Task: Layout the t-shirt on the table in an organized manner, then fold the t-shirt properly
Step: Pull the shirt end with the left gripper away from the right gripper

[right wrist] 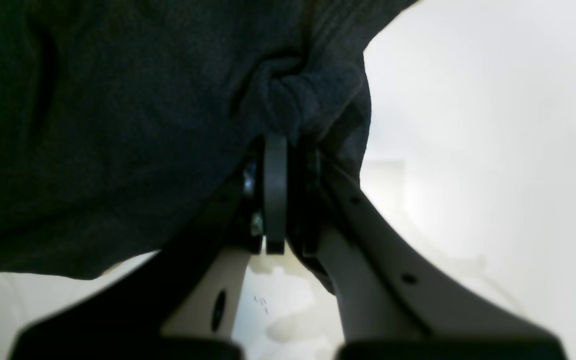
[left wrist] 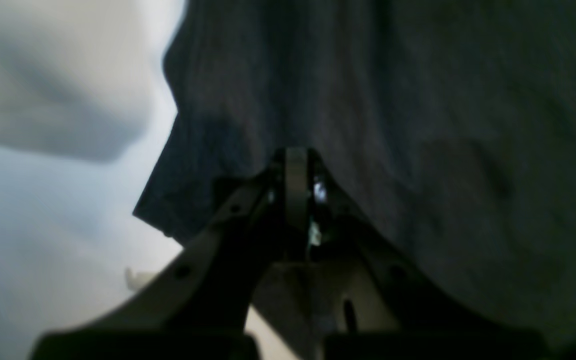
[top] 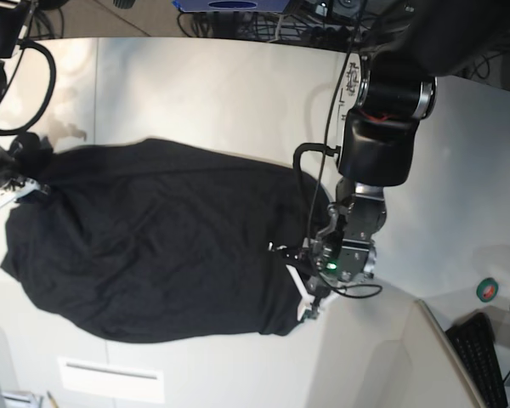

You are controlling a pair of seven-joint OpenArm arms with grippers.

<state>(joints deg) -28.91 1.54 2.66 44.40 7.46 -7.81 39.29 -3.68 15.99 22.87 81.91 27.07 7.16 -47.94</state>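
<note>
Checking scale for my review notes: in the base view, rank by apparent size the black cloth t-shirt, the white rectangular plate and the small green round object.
1. Black cloth t-shirt
2. White rectangular plate
3. Small green round object, at the right edge.

The black t-shirt [top: 153, 238] was spread in a broad, rumpled oval across the off-white table [top: 229, 85] — plain dark cloth uppermost, creased throughout. One end was bunched at the base view's left edge — the other was gathered near the table's middle.
</note>
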